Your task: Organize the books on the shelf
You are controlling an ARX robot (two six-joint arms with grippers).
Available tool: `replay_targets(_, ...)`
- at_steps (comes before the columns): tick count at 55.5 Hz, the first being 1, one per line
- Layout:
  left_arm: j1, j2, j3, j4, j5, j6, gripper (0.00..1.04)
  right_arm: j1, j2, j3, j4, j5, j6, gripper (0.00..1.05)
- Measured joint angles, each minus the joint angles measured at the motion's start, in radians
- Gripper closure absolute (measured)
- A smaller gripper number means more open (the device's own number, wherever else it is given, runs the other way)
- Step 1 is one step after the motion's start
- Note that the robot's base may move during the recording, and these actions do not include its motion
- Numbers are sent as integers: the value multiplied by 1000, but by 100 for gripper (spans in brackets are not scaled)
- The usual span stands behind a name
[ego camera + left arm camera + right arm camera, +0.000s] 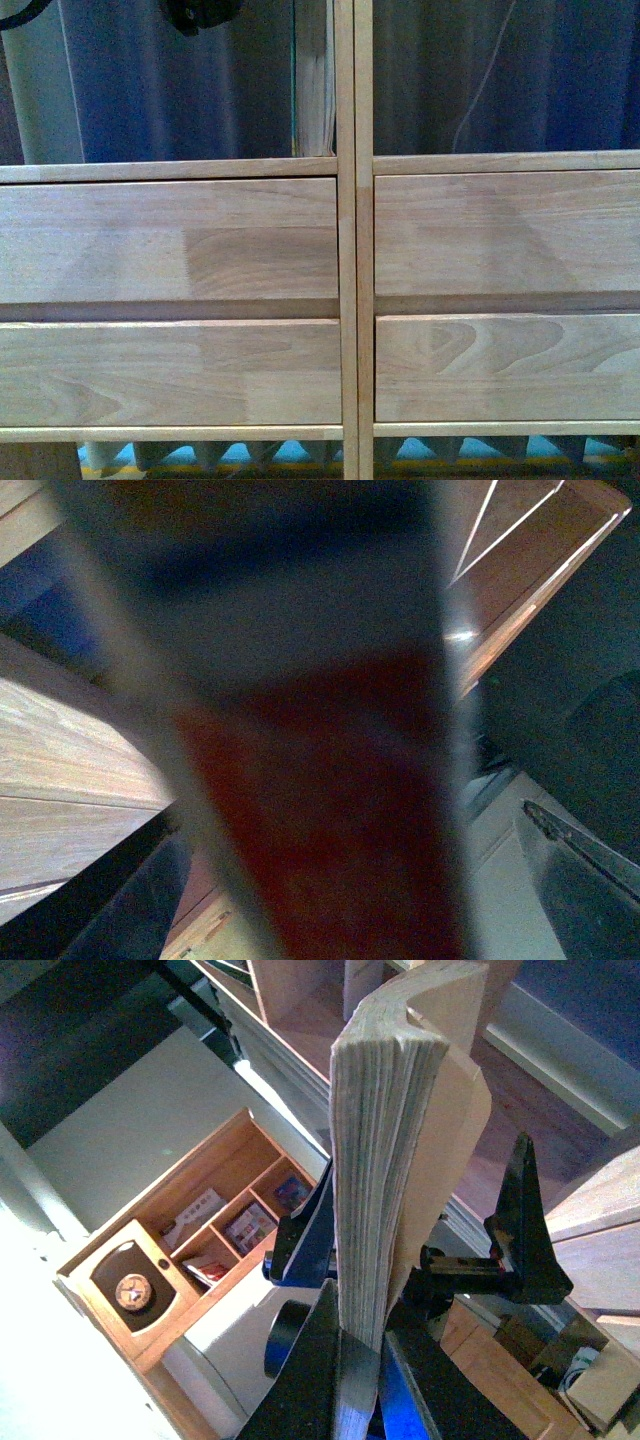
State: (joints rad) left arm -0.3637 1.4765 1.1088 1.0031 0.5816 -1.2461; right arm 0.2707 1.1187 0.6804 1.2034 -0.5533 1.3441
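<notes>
Gripping a thick paperback (385,1160) by its lower part, the right gripper (410,1245) is closed on the book. Yellowed page edges face the wrist camera, a tan cover shows on one side, and the book stands clear of any surface. A black finger (522,1215) is visible on each side of the book; the contact lower down is hidden. Left gripper: the fingers are wide apart, but whether they hold anything cannot be told, because a blurred red and dark surface (330,810) with pale borders lies close against the left wrist camera and hides the space between the fingers. Front view: the light-wood shelving unit (170,240) fills the frame. Reference: central upright (353,240). Two plain drawer fronts (500,235) sit left of the central upright and two right of it, stacked in pairs. Above them, an open compartment lies on each side of the central upright, backed by a blue-grey curtain (150,90). A pale vertical slab (315,80) stands touching the left face of the central upright; whether it is a book or a wood panel cannot be told.
</notes>
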Motion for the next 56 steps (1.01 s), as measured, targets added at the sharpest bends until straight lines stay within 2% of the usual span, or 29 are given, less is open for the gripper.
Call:
replay_targets(2, -4, 1, 4, -12, -6, 6, 9, 8, 0, -2, -2, 9, -3, 97)
replay_targets(13, -23, 1, 13, -53, -64, 52, 36, 30, 0, -4, 11, 21, -10, 97)
replay_targets(25, -27, -14, 6, 10, -96, 48, 70, 50, 0, -4, 28, 14, -9, 97)
replay_targets(34, -26, -47, -3, 60, -95, -4, 89, 66, 5, -5, 30, 11, -10, 97)
replay_targets(39, -14, -66, -11, 81, -78, 10, 89, 75, 9, -5, 21, -30, -17, 77)
replay_targets(45, 5, -67, -14, 81, -77, 28, 89, 72, 10, -11, 5, -49, -31, 63)
replay_targets(49, 45, -69, -14, 77, -86, 58, 89, 39, 10, -36, -4, -70, -38, 47)
replay_targets(56, 91, -80, -14, 41, -107, 133, 89, -25, 5, -72, -22, -111, -52, 31)
